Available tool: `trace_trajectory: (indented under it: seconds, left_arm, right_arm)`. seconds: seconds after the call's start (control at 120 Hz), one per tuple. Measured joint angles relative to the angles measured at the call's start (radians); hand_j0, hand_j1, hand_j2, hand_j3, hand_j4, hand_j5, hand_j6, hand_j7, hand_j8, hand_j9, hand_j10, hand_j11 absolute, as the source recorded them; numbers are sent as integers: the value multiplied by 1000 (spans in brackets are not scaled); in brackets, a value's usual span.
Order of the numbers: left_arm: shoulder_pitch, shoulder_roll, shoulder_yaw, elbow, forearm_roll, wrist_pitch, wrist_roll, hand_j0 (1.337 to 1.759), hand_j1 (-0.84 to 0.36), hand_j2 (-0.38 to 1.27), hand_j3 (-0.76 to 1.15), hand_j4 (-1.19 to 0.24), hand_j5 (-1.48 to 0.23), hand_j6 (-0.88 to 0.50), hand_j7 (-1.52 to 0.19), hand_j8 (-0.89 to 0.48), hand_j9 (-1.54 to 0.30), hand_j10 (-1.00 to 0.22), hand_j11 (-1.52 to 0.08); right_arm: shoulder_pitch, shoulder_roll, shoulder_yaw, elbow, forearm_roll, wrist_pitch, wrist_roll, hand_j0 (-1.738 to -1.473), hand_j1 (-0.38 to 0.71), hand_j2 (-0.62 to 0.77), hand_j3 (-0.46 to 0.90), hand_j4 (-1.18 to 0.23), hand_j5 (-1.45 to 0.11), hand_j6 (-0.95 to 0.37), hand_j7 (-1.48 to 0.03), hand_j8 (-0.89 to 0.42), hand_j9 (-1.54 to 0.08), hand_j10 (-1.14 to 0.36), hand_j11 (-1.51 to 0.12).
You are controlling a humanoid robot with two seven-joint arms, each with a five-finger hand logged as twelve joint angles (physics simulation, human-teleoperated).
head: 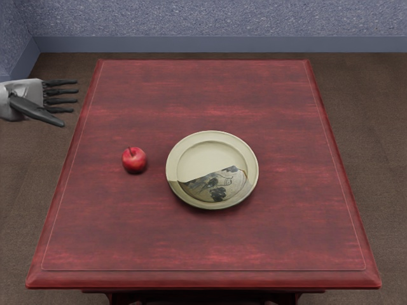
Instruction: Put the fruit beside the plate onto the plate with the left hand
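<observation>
From the head view, my left hand [39,98] hangs off the table's [203,82] left edge, fingers straight and spread, gripping nothing. The red apple [134,159] sits on the tabletop just left of the plate [181,184], not touching it

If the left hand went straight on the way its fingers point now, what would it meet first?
Probably nothing: the left hand points right, across the far part of the table, behind the apple and the plate. If it is low, the table edge comes first; its height is unclear.
</observation>
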Motion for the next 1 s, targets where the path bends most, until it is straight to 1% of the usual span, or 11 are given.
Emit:
trace_trajectory:
  seconds: [0.15,0.192,0.233,0.283,0.342,0.417,0.5,0.583,0.642,0.783,1.0]
  left_arm:
    - [-1,0,1,12,-7,-4,-4,1658,316,8,0,-29,-38,-27,-38,-26,-38,-29,-37]
    - [-6,2,4,-3,-8,-4,23,1658,318,7,0,-27,-36,-25,-35,-25,-35,-27,-34]
    - [-27,1,6,-44,-6,-5,75,1658,319,7,0,-25,-34,-24,-34,-24,-34,-25,-33]
    - [-60,4,7,-105,17,-5,117,1658,319,7,0,-25,-34,-24,-34,-24,-34,-25,-33]
    - [-65,9,9,-201,95,-5,147,1658,318,6,0,-27,-35,-26,-35,-26,-35,-27,-35]
    - [-67,9,9,-311,211,-5,166,1658,312,7,0,-32,-41,-31,-41,-31,-41,-31,-40]
    - [-68,8,10,-421,330,8,177,1658,294,10,0,-47,-60,-47,-60,-47,-60,-47,-60]
    - [-66,-4,14,-517,465,101,182,1658,275,13,0,-64,-81,-64,-81,-64,-81,-64,-81]
    - [-67,-54,20,-560,560,171,183,1658,264,15,0,-73,-93,-73,-93,-73,-93,-72,-93]
    - [-65,-125,80,-603,734,335,185,1658,234,20,0,-99,-127,-100,-126,-100,-126,-99,-126]
    - [-48,-190,205,-617,790,411,185,1658,208,25,0,-121,-154,-122,-154,-122,-154,-121,-154]
  right_arm:
    - [0,0,1,1,0,0,0,-1658,-349,0,0,0,0,0,0,0,0,0,0]
    - [0,0,1,1,0,0,0,-1658,-349,0,0,0,0,0,0,0,0,0,0]
    - [0,0,1,1,0,0,0,-1658,-349,0,0,0,0,0,0,0,0,0,0]
    - [0,0,1,1,0,0,0,-1658,-349,0,0,0,0,0,0,0,0,0,0]
    - [1,0,1,1,0,0,0,-1658,-349,0,0,0,0,0,0,0,0,0,0]
    - [1,0,1,1,0,0,0,-1658,-349,0,0,0,0,0,0,0,0,0,0]
    - [1,0,2,2,0,0,0,-1658,-349,0,0,0,0,0,0,0,0,0,0]
    - [2,0,2,2,-1,0,0,-1658,-349,0,0,0,0,0,0,0,0,0,0]
    - [3,0,2,2,-1,0,0,-1658,-349,0,0,0,0,0,0,0,0,0,0]
    - [3,0,2,2,-1,0,0,-1658,-349,0,0,0,0,0,0,0,0,0,0]
    - [4,0,2,2,-1,0,0,-1658,-349,0,0,0,0,0,0,0,0,0,0]
